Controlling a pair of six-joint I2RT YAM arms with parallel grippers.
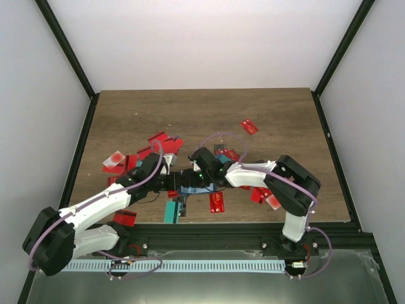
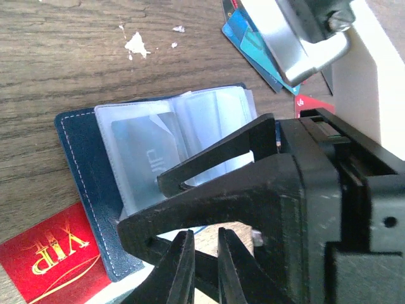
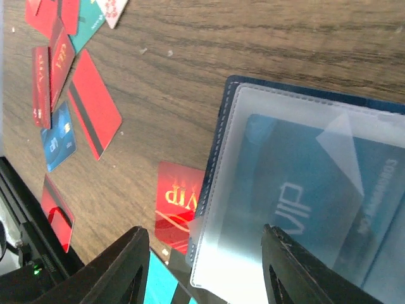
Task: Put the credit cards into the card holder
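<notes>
Right up against the left wrist lens are the black fingers (image 2: 180, 272) of the left pincer (image 2: 204, 235), squeezed nearly together with just a sliver between them. Honestly can't tell if anything thin is caught in there. Just past them the dark navy folding card holder (image 2: 79, 152) lies open on the brown wood-grain counter (image 1: 190, 107), about mid-counter toward the near edge, right between the two arms. Its clear plastic sleeves (image 2: 209, 120) face up, and a teal-blue VIP card (image 3: 304, 183) sits inside one sleeve. From the right comes the right pincer (image 3: 204, 231), jaws roughly half open and straddling the corner of the sleeves, not clamped on anything I can see. A red VIP card (image 3: 177, 196) pokes out from under the holder's edge. Loads more red plastic cards (image 1: 163, 140) are scattered over the left half of the counter. There's also a lone red card (image 1: 249, 126) far right and a flat teal card (image 1: 171, 211) by the near edge.
</notes>
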